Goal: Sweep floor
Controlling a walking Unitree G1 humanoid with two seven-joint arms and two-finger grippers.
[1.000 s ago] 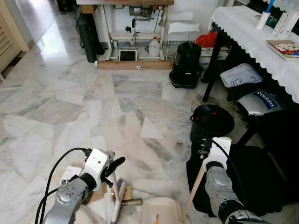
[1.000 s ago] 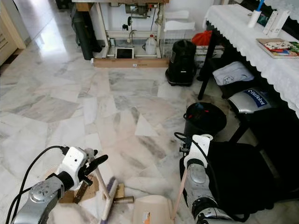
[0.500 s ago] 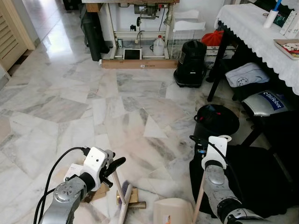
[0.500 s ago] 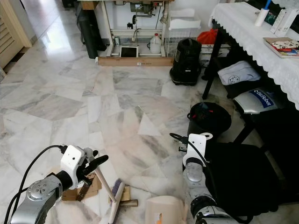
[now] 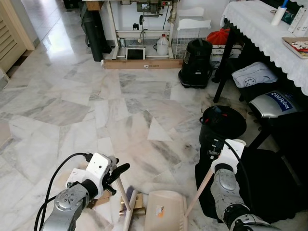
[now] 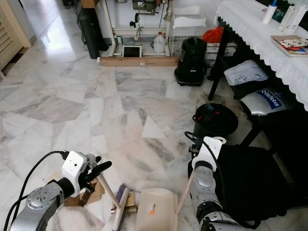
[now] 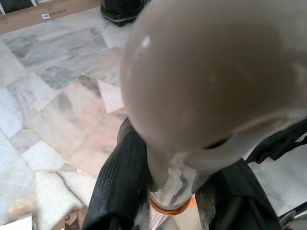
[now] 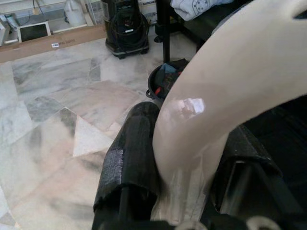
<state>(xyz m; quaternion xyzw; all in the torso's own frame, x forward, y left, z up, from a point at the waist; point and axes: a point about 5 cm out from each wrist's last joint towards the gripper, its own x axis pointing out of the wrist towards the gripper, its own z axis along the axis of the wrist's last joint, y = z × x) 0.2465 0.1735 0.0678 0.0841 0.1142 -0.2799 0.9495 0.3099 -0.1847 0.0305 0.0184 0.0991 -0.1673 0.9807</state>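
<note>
1. Left tool (image 7: 168, 191): low at the robot's left, black fingers (image 7: 120, 187) clamped on either side of the broom handle (image 5: 121, 188). The rounded handle end bulks large in the left wrist view.
2. Broom: handle slants down and toward the robot's right from the left tool. The purple-bristled broom head (image 6: 119, 201) rests on the marble floor (image 5: 72, 110), just left of the dustpan.
3. Right tool (image 8: 184, 191): low at the robot's right, fingers closed around the pale dustpan handle (image 5: 201, 185). The curved cream top of that handle fills much of the right wrist view.
4. Dustpan (image 5: 162, 211): cream pan sitting on the floor between the two arms, a small label on its face. Its long handle rises on a slant to the right tool.
5. Debris: flat brown cardboard scraps (image 6: 92, 191) lie on the floor beneath the left arm, near the broom head. A small wooden piece (image 5: 138, 202) sits between broom head and dustpan.
6. Surroundings: round black bin (image 5: 221, 126) just ahead of the right arm. Black vacuum-like canister (image 5: 195, 65) farther off. Worktop with white lace cloth (image 5: 262, 33) along the right. A long cardboard box (image 5: 142, 63) lies on the floor at the far side.
</note>
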